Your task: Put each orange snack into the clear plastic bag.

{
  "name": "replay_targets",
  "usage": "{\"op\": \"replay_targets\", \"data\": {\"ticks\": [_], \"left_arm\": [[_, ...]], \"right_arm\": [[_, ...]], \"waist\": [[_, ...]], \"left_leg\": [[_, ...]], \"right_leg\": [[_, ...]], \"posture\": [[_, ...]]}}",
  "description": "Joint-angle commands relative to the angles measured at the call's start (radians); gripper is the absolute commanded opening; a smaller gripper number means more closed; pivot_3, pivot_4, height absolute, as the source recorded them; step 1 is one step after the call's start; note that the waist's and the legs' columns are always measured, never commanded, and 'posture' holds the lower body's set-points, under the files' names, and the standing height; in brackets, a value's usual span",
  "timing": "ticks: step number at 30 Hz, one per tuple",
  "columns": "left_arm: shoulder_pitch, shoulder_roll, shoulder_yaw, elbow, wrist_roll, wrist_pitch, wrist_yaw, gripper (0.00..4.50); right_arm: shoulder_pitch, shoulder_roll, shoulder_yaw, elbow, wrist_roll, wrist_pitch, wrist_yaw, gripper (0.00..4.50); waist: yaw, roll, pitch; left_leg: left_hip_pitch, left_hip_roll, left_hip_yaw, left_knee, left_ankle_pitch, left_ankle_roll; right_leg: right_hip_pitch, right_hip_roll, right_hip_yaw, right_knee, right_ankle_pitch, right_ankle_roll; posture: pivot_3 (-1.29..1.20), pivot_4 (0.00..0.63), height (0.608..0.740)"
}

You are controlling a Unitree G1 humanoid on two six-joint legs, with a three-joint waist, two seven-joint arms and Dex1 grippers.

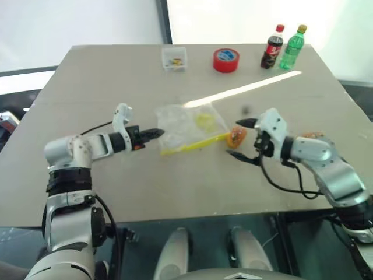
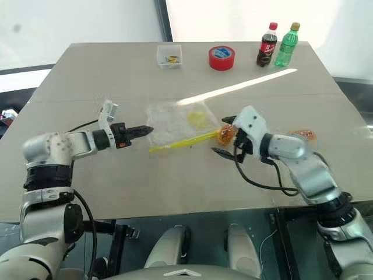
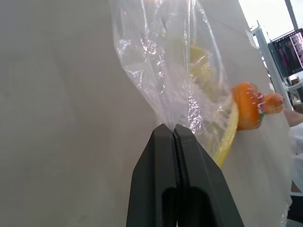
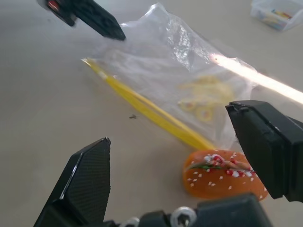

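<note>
The clear plastic bag (image 1: 189,125) was seen lying flat near the middle of the table (image 1: 87,81), its yellow strip (image 1: 195,143) along the near edge. The left gripper (image 1: 158,134) was clenched on the bag's corner; in the left wrist view the fingers (image 3: 163,170) were pressed together with film pinched between them. One orange snack (image 1: 236,137) was seen on the table just beside the end of the yellow strip. The right gripper (image 1: 245,140) was spread wide and empty, one finger on either side of that snack in its wrist view, with no contact made. A second orange snack (image 1: 313,135) was noted further right, beyond the right forearm and partly hidden by it.

The step in hand was judged to be the pickup of the nearer snack while the bag was held. For a clean grasp, the fingers would best be lowered until the snack's middle was bracketed, then shut gently, the rounded bun being thought likely to slip. The yellow strip should be kept out of the closing fingers. It could not be told whether the mouth was open; the pinched corner might need lifting before insertion. A red tape roll (image 1: 225,60), a small clear box (image 1: 174,58) and two bottles (image 1: 282,46) were well apart at the far edge.
</note>
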Motion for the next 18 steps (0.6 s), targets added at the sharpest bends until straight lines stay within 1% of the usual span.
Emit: {"op": "replay_targets", "data": {"ticks": [1, 5, 9, 12, 15, 18], "left_arm": [[0.037, -0.013, 0.086, -0.183, -0.092, 0.141, 0.064, 0.02], [0.067, -0.038, 0.145, -0.269, -0.133, 0.219, 0.124, 0.02], [0.081, -0.056, 0.182, -0.302, -0.150, 0.245, 0.164, 0.02], [0.091, -0.063, 0.203, -0.325, -0.168, 0.259, 0.178, 0.02], [0.093, -0.065, 0.216, -0.337, -0.182, 0.268, 0.188, 0.00], [0.102, -0.057, 0.221, -0.334, -0.185, 0.262, 0.192, 0.00]], "right_arm": [[-0.065, 0.034, 0.076, 0.157, -0.175, -0.136, -0.063, 4.50], [-0.131, 0.111, 0.106, 0.325, -0.246, -0.222, -0.095, 4.50], [-0.193, 0.201, 0.099, 0.451, -0.272, -0.267, -0.124, 4.50], [-0.230, 0.245, 0.107, 0.519, -0.302, -0.292, -0.133, 4.50], [-0.248, 0.276, 0.094, 0.546, -0.315, -0.313, -0.148, 3.62], [-0.247, 0.294, 0.086, 0.547, -0.319, -0.313, -0.147, 2.30]], "waist": [[-0.001, 0.000, 0.000], [0.001, 0.000, 0.000], [0.000, 0.000, 0.000], [0.000, 0.000, 0.000], [0.001, 0.000, 0.000], [0.000, 0.000, 0.000]], "left_leg": [[0.000, 0.000, 0.000, 0.000, 0.000, 0.000], [0.000, 0.000, -0.001, -0.001, 0.000, 0.000], [0.000, 0.000, -0.001, -0.001, 0.000, -0.001], [0.000, 0.000, -0.002, -0.001, 0.000, -0.001], [0.000, -0.001, -0.002, -0.002, 0.000, -0.001], [0.000, -0.001, -0.005, -0.002, 0.000, -0.001]], "right_leg": [[0.000, 0.000, 0.000, 0.000, 0.000, 0.000], [0.000, 0.000, 0.000, 0.000, 0.000, 0.000], [0.000, 0.000, 0.000, 0.000, 0.000, 0.000], [0.000, 0.000, 0.000, 0.000, 0.000, -0.001], [0.000, 0.000, -0.001, 0.000, 0.000, -0.001], [0.000, -0.001, -0.001, 0.000, 0.001, -0.001]], "posture": [[0.00, 0.150, 0.740], [0.00, 0.150, 0.740], [0.00, 0.150, 0.740], [0.00, 0.150, 0.740], [0.00, 0.150, 0.740], [0.00, 0.150, 0.740]]}}
